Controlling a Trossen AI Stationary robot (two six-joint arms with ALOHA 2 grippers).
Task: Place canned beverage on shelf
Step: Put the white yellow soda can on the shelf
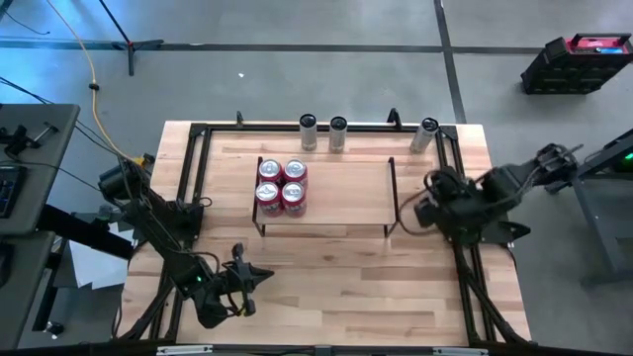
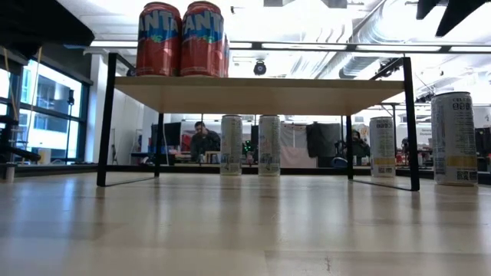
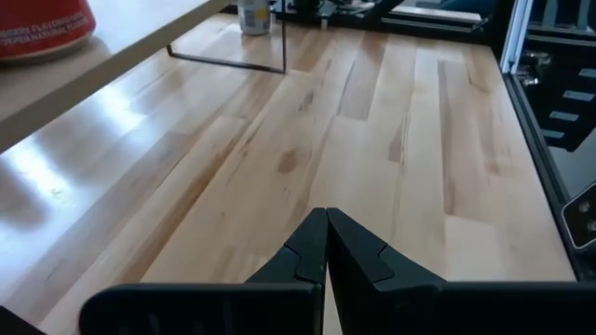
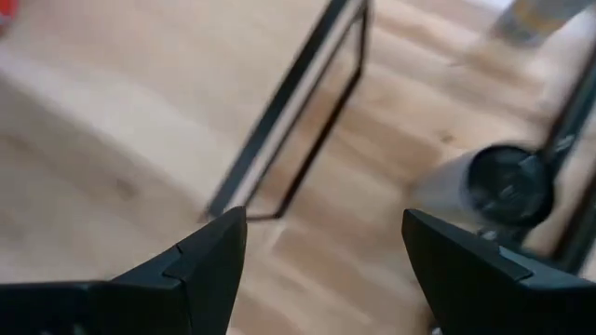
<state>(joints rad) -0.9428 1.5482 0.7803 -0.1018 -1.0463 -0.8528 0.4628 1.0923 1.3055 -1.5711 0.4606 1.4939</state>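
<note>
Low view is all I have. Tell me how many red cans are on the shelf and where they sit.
Observer: Four red cans, in a square block at the left end of the shelf.
Operator: Give me the right hand's position.
Observer: The right hand hovers open just off the shelf's right end rail.
Operator: Say what lies ahead of it.
Observer: Its wrist view shows a slim can close by, blurred.
Operator: Report the left hand.
Observer: The left hand is shut over the bare table, on the near side and apart from the shelf.
</note>
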